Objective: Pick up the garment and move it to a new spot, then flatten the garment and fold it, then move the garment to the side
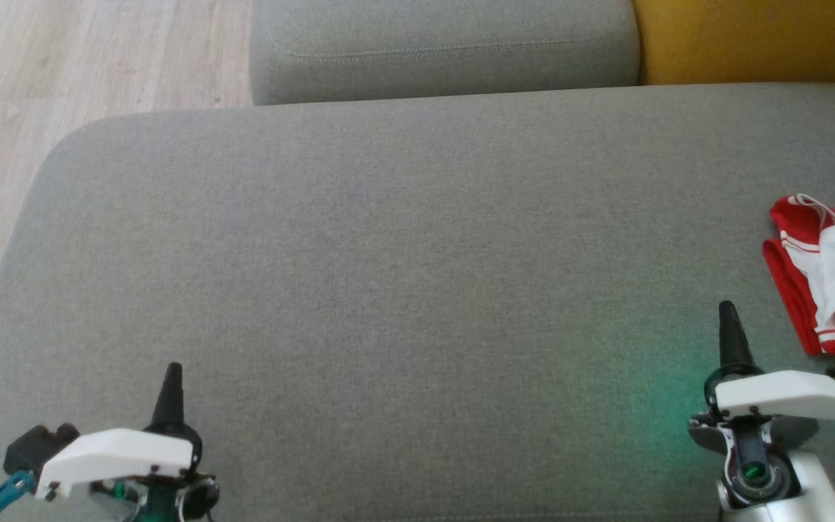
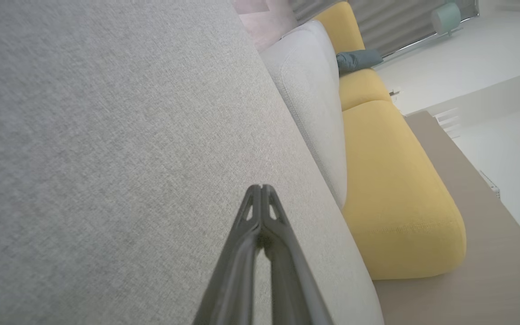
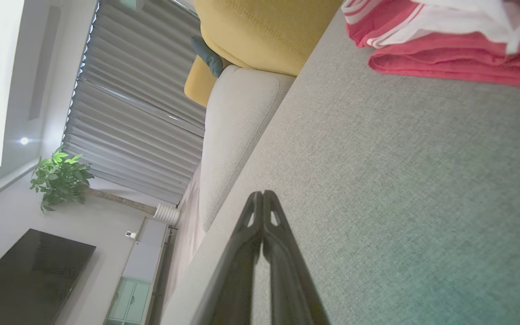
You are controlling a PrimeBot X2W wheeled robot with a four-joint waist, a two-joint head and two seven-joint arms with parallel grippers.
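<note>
The garment (image 1: 827,275) is red with white stripes and a white lining, lying folded at the right edge of the grey cushion (image 1: 388,275). In the right wrist view the garment (image 3: 458,54) fills the upper right corner. My right gripper (image 1: 729,308) is shut and empty, just left of and nearer than the garment, not touching it; its fingertips (image 3: 262,195) meet over bare fabric. Low at the left, my left gripper (image 1: 172,371) is shut with nothing in it, fingertips (image 2: 260,188) pressed together above the cushion.
A second grey cushion (image 1: 446,47) lies beyond the big one, with a yellow cushion (image 1: 758,36) to its right. Wooden floor (image 1: 62,65) runs along the left. The right wrist view takes in a potted plant (image 3: 59,178) and window blinds (image 3: 138,117).
</note>
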